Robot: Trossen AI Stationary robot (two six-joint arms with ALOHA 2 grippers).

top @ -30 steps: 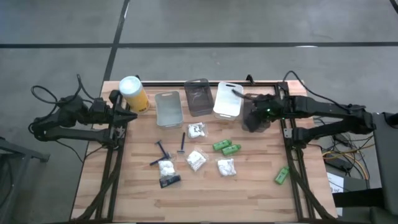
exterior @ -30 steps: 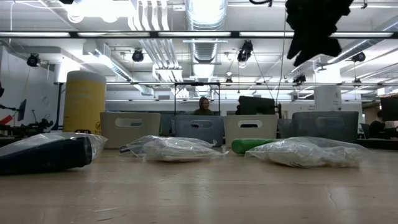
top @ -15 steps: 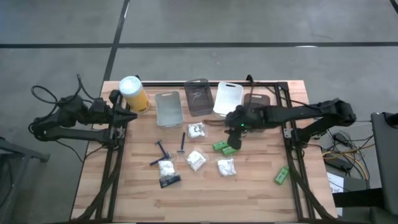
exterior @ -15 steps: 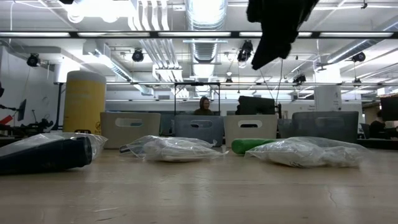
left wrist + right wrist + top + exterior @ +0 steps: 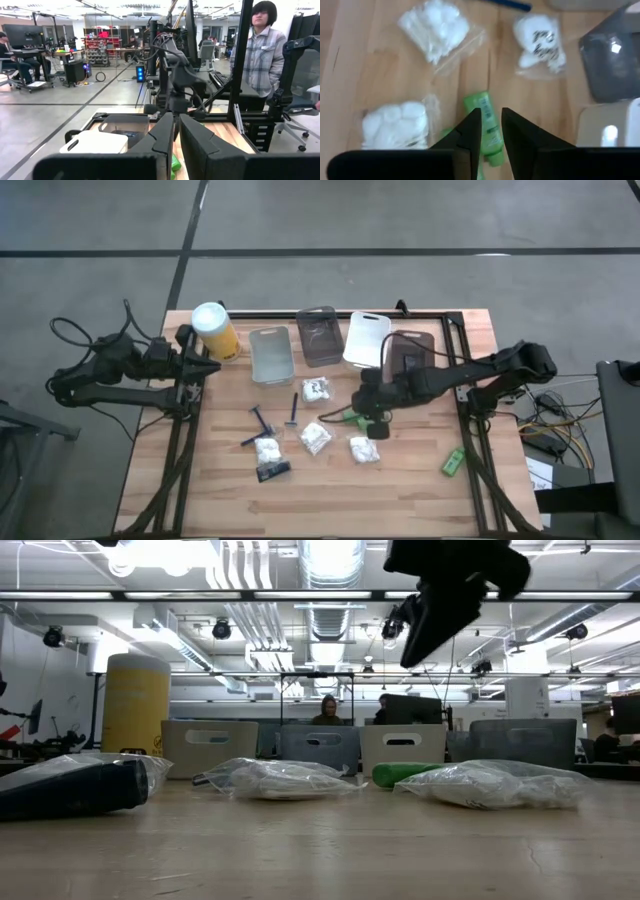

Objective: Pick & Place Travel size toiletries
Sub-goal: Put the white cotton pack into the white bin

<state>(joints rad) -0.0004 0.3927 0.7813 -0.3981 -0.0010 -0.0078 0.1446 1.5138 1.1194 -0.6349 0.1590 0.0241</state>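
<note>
The toiletries lie on the wooden table. Two green tubes sit mid-table and a third lies near the right edge. White packets, three blue razors and a black sachet are spread to their left. My right gripper hangs well above the two tubes, pointing down, narrowly open. In its wrist view one green tube shows between the fingers of my right gripper; the low view shows my right gripper high over the table. My left gripper waits, shut, at the left edge.
A yellow canister and four small bins line the far edge. Bare wood lies along the near edge. A person stands beyond the table in the left wrist view.
My right gripper has swung from above the far right bin toward the table's left and near edge. It now hangs over the green tubes, still high above the table. No item on the table has moved.
</note>
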